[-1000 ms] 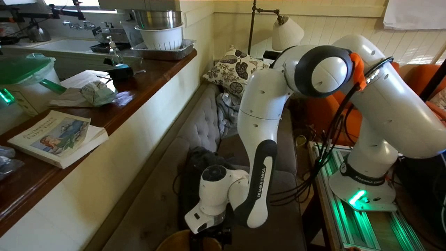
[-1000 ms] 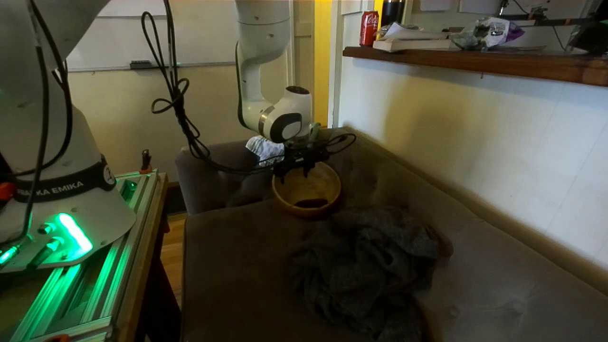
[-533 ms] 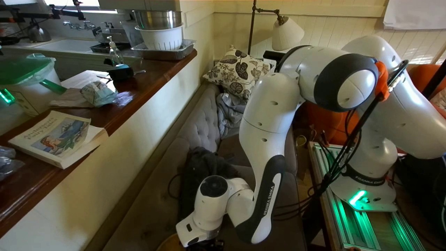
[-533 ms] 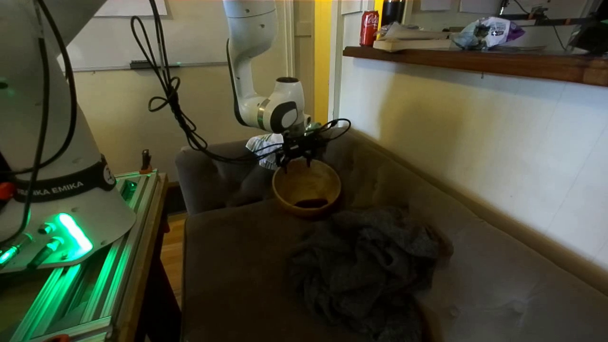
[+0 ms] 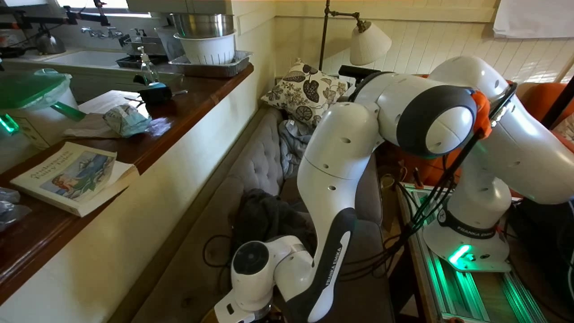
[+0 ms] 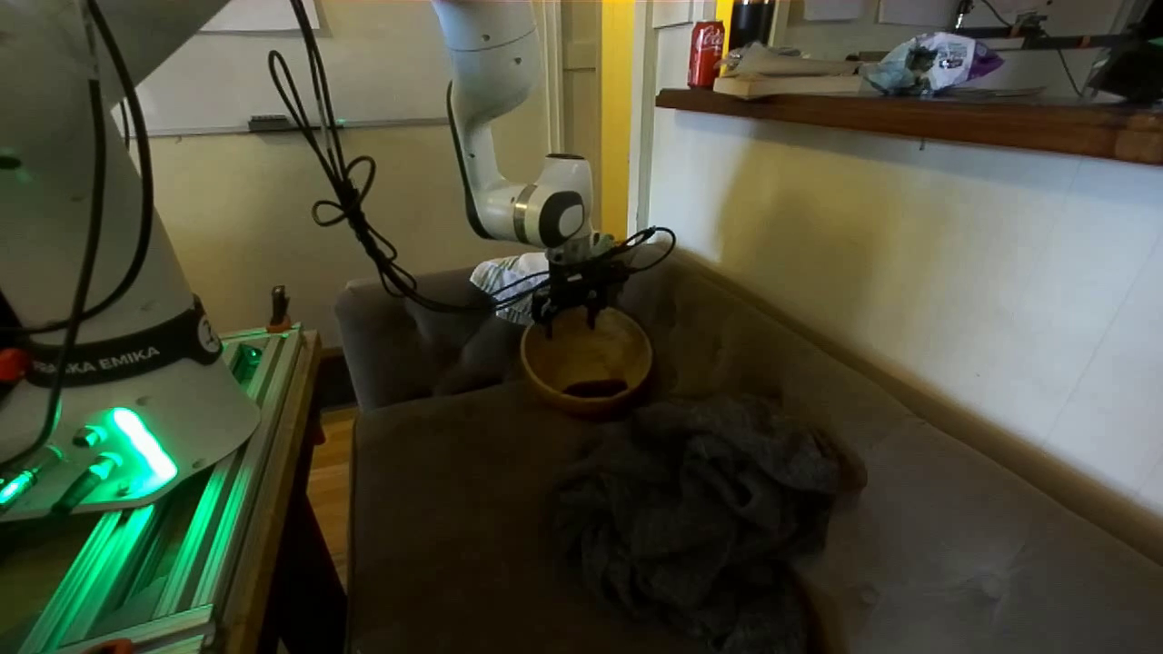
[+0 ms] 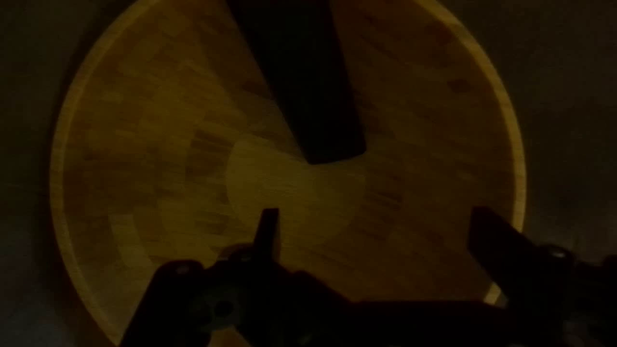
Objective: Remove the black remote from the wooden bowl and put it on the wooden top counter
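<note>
Fingers point(image 7: 496, 246) spread wide above the wooden bowl point(image 7: 284, 193)

In the wrist view, the black remote point(image 7: 308, 86) lies inside the bowl, apart from the fingers. In an exterior view, the bowl rests on the tufted sofa point(image 6: 454, 490) beside crumpled dark grey fabric point(image 6: 700, 518). In an exterior view, an Andersen's Fairy Tales book point(image 5: 74, 175) lies on the polished wooden counter point(image 5: 193, 98).

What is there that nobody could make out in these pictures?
- Black remote: one end cut off by the wrist view's top edge; too dark there to show surface details.
- Wooden bowl: in an exterior view, mostly hidden by the robot arm and bottom edge.
- Whatever lies under the crumpled dark cloth: covered in both exterior views.
</note>
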Controlling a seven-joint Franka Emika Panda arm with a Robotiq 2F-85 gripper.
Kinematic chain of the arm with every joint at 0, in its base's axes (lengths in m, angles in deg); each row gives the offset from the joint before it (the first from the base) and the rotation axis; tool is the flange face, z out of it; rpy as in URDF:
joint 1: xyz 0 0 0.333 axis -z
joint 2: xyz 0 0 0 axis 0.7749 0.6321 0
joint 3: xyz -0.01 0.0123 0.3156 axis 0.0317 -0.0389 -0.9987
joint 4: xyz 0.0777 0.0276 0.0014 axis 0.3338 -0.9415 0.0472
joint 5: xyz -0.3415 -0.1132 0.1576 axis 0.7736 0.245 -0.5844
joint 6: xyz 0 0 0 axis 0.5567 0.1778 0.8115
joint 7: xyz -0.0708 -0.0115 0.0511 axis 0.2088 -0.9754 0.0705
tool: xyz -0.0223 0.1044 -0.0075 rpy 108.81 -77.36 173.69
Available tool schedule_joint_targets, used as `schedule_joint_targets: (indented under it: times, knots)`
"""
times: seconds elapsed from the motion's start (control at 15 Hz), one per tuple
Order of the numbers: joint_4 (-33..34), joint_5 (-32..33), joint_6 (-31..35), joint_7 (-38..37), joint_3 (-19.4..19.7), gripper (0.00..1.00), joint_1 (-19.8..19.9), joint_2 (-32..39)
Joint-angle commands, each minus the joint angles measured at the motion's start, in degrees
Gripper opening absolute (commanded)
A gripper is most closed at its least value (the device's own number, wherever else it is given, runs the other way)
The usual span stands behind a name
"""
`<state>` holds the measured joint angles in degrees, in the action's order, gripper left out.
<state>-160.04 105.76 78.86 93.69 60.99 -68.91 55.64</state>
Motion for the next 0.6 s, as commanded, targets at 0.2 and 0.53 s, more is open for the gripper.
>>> schedule_joint_targets:
  times: [0.2,0.53]
  knots:
    - [18.3,5.1,-10.9,-3.9,4.3,1.0,-6.2,9.9]
    - [31.1,7.4,-22.3,-5.5,7.3,1.0,-8.4,18.1]
